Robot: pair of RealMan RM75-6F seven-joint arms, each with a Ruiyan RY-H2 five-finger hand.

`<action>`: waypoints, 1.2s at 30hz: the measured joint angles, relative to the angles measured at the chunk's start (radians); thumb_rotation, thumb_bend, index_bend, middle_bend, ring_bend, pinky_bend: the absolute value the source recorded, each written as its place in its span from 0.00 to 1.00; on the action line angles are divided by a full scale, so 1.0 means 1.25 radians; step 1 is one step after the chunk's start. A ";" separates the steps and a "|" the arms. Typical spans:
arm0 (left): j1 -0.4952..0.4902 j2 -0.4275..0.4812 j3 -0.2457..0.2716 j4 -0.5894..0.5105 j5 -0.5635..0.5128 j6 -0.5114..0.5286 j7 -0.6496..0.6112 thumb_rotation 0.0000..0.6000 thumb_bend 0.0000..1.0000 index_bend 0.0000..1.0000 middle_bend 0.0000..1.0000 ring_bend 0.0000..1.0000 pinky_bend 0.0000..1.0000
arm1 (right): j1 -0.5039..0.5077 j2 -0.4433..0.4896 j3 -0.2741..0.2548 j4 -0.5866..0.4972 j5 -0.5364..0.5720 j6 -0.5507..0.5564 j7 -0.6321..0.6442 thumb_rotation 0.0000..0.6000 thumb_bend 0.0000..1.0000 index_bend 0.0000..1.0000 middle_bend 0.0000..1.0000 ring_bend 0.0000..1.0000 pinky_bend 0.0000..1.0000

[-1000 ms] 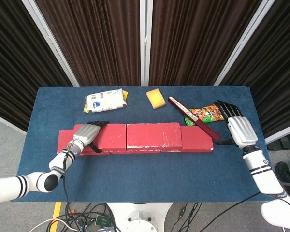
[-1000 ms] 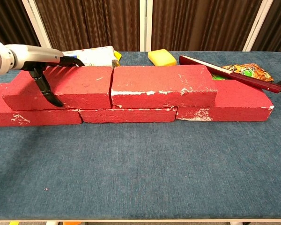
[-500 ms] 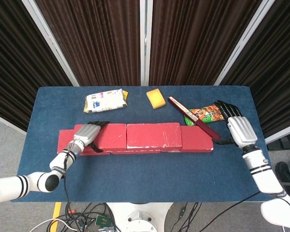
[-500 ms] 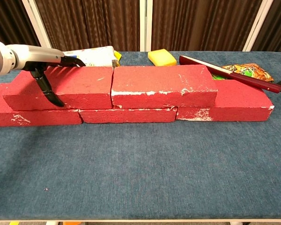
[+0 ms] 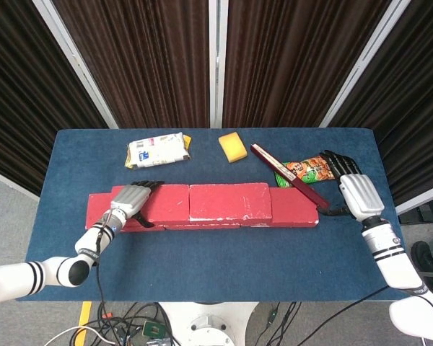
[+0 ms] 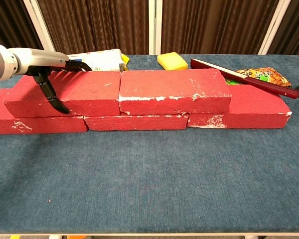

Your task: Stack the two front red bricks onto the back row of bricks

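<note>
Between the earlier pictures and this moment almost nothing changes. The 2 upper bricks, left brick (image 6: pixel 65 92) and right brick (image 6: pixel 172 89), keep the same position on the back row (image 6: pixel 134 121). The left robot hand (image 5: pixel 132 200) keeps the same posture, apart from a very slight shift of its thumb against the front face of the left brick. The right robot hand (image 5: pixel 353 189) does not move.

Meaning for the task: both front bricks already lie on the back row, so the stacking appears complete or nearly so. The left brick sits slightly skewed, and its left end rests on the lower brick. The pause is judged to be a final hold or alignment before release.

Left robot hand: it grips the left end of the left brick. Its fingers (image 6: pixel 74 65) reach over the back edge, and the thumb presses the front face. The right brick lies just beside this hand's brick, end to end, and no hand touches it.

Right robot hand: it is held above the worktop (image 5: pixel 224 256) beyond the right end of the back row, apart from both upper bricks. Its fingers are extended and slightly apart, and it holds nothing. A dark red stick (image 5: pixel 289 174) lies slanted across the right end of the row, near this hand.
</note>
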State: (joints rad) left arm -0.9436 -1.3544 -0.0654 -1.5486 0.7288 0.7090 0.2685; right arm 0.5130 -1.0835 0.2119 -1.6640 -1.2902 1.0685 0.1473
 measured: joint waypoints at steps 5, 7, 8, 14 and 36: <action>0.002 -0.002 0.000 0.005 0.008 0.002 -0.005 1.00 0.12 0.00 0.12 0.08 0.19 | 0.000 -0.002 0.000 0.000 0.001 0.000 0.000 1.00 0.00 0.00 0.00 0.00 0.00; 0.004 -0.001 0.000 0.003 0.012 0.001 -0.009 1.00 0.12 0.00 0.12 0.08 0.19 | 0.000 -0.003 0.001 0.002 0.001 -0.001 0.001 1.00 0.00 0.00 0.00 0.00 0.00; 0.005 -0.001 0.000 0.003 0.014 0.001 -0.011 1.00 0.12 0.00 0.11 0.07 0.19 | 0.001 -0.004 0.001 0.003 0.001 -0.002 0.001 1.00 0.00 0.00 0.00 0.00 0.00; 0.011 0.000 -0.004 0.003 0.028 -0.003 -0.031 1.00 0.08 0.00 0.03 0.00 0.08 | 0.002 -0.006 0.001 0.003 0.001 -0.002 0.001 1.00 0.00 0.00 0.00 0.00 0.00; 0.033 0.003 -0.017 0.003 0.096 -0.002 -0.080 1.00 0.02 0.00 0.00 0.00 0.00 | -0.002 -0.005 0.002 0.006 0.004 0.002 0.003 1.00 0.00 0.00 0.00 0.00 0.00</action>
State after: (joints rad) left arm -0.9027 -1.3508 -0.0873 -1.5449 0.8483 0.7061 0.1691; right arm 0.5106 -1.0898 0.2143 -1.6570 -1.2849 1.0704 0.1512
